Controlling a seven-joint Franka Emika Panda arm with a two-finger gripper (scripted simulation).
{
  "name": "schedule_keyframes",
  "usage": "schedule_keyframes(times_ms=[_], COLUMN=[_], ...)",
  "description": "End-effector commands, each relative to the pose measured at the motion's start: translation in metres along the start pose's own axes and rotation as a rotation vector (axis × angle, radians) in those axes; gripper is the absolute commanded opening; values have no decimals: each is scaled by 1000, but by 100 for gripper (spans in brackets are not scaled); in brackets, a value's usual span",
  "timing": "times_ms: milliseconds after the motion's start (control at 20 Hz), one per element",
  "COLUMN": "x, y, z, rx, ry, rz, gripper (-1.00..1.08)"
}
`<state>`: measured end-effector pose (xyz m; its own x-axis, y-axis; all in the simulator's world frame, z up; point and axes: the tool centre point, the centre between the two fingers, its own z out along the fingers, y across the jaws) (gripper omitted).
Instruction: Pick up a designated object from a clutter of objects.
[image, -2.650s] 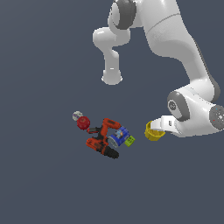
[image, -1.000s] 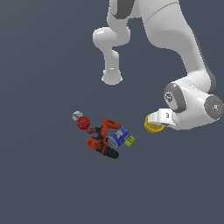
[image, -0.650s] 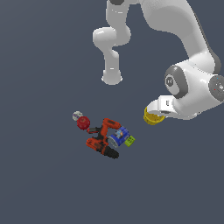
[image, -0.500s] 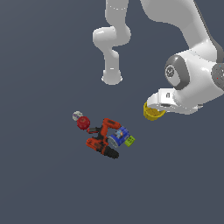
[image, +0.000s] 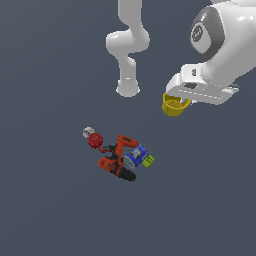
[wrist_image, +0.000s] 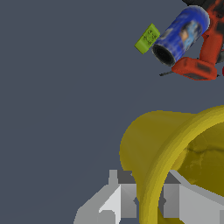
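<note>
**Yellow cup held in the air, away from the clutter**

Exterior view: the white arm (image: 220, 45) reaches in from the upper right of the exterior view, and the yellow cup (image: 174, 106) hangs under its gripper (image: 176, 99), lifted clear of the dark floor (image: 50, 210). The fingers themselves are hidden behind the hand body here. The clutter lies well apart, lower and toward the exterior view's left: a red-orange and black power drill (image: 116, 161), a blue can (image: 135, 156) lying against it, a green block (image: 148, 160) just beside the can, a red ball (image: 95, 140) and a small grey-white ball (image: 88, 132) touching it.

Wrist view: this shows what the other hides. Two grey fingers (wrist_image: 124, 194) stand on either side of the cup's thick rim (wrist_image: 164, 168), clamped on the wall, one outside and one inside. Beyond the cup, the can's dark open end (wrist_image: 164, 54) faces the camera; the block (wrist_image: 147, 38) sits just beside it, and part of the drill (wrist_image: 203, 57) lies behind. Neither ball appears here.
</note>
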<state>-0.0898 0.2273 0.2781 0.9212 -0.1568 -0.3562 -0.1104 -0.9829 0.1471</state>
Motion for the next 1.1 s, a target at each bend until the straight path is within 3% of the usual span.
schedule_keyframes(times_ms=[0, 550, 1050], x=[-19, -78, -95], y=[11, 47, 57], z=[-22, -92, -114], rx=[1, 2, 2], ry=[1, 1, 1], rz=[0, -1, -1], gripper=[-100, -100, -100])
